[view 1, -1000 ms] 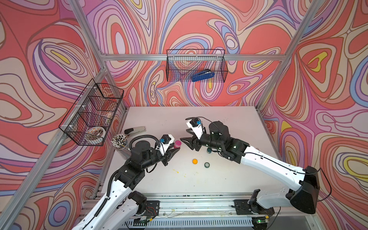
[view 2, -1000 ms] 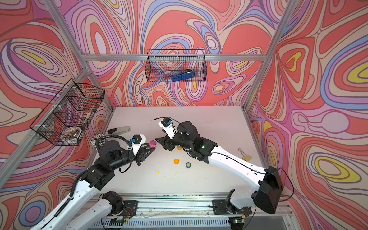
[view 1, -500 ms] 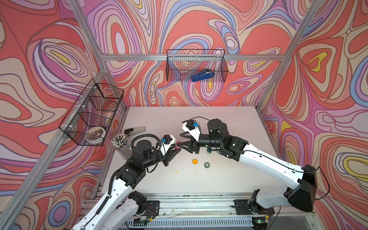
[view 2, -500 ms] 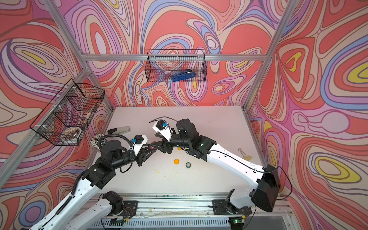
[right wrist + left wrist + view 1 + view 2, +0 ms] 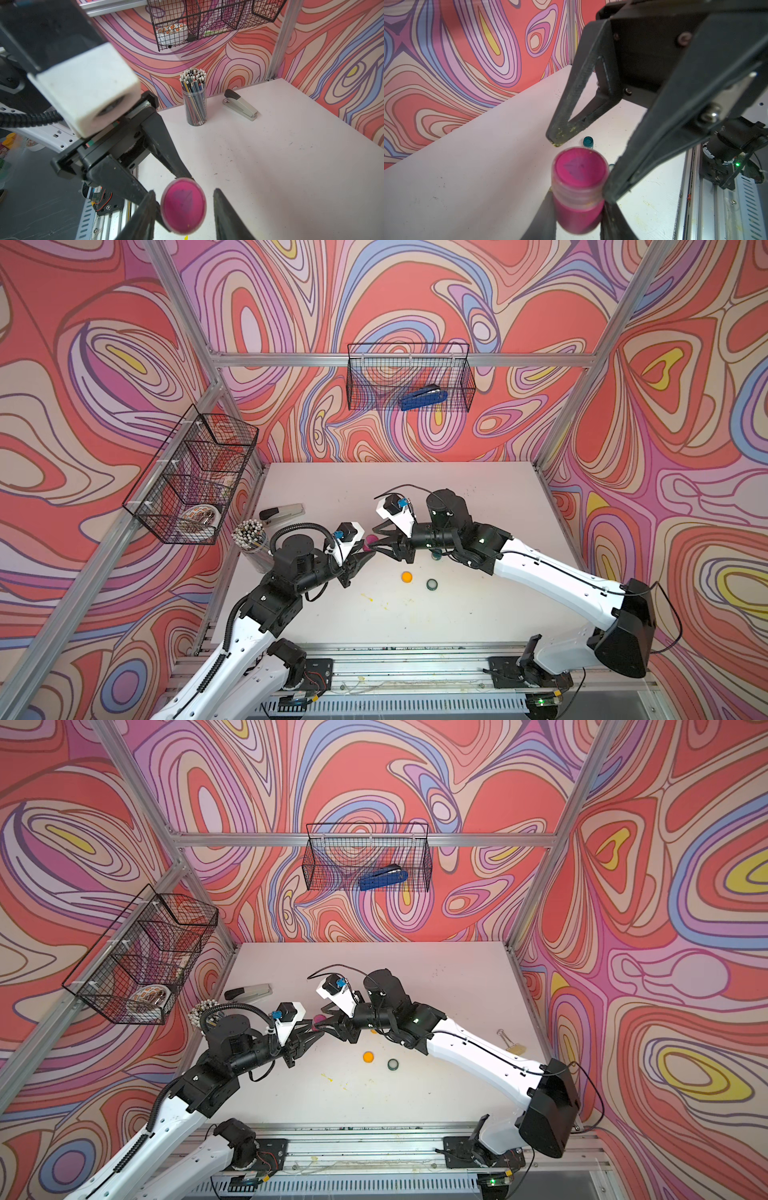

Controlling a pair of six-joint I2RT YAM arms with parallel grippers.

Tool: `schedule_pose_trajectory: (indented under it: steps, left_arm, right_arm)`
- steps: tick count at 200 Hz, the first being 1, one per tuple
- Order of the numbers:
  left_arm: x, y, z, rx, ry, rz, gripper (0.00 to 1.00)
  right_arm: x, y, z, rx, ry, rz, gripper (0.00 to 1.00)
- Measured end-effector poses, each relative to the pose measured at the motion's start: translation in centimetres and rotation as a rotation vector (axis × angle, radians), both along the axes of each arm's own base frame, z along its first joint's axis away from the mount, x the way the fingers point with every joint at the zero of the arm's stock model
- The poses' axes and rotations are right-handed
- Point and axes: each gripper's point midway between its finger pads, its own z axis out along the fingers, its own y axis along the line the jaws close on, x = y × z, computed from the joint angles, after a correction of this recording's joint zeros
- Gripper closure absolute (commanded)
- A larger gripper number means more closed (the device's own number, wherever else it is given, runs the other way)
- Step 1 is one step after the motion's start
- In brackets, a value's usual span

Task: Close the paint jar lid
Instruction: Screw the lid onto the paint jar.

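- My left end effector (image 5: 367, 551) is clamped on the body of the pink paint jar (image 5: 579, 178). It holds the jar above the tabletop (image 5: 457, 497), with the jar's top pointing up.
- In both top views the jar sits near the middle of the frame, right where the two arms meet.
- My right end effector (image 5: 184, 199) is open. Its fingers (image 5: 224, 214) straddle the jar's top, and the right wrist view shows a gap on each side.
- The jar's neck looks clear and ribbed with a pink face, and I can't tell if a cap is seated.
- Lower right of the jar in a top view, a small orange round piece (image 5: 406, 576) and a dark teal cap (image 5: 432, 584) lie near each other.
- At the upper middle of the right wrist view, a pencil cup (image 5: 194, 104) stands beside a grey stapler (image 5: 240, 105).
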Motion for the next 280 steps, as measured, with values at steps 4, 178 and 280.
schedule_pose_trajectory:
  steps: [4, 178, 280]
  left_arm:
    - [0.0, 0.0, 0.0, 0.000, 0.000, 0.001, 0.72]
    - [2.2, 0.7, 0.6, 0.007, -0.068, 0.099, 0.73]
    - [7.6, 1.9, -0.1, 0.031, -0.191, 0.297, 0.73]
  right_arm:
    - [0.0, 0.0, 0.0, 0.000, 0.000, 0.002, 0.56]
    - [1.7, 0.4, -0.1, 0.020, 0.066, -0.078, 0.71]
    - [6.8, 1.5, -0.9, 0.074, 0.186, -0.361, 0.72]
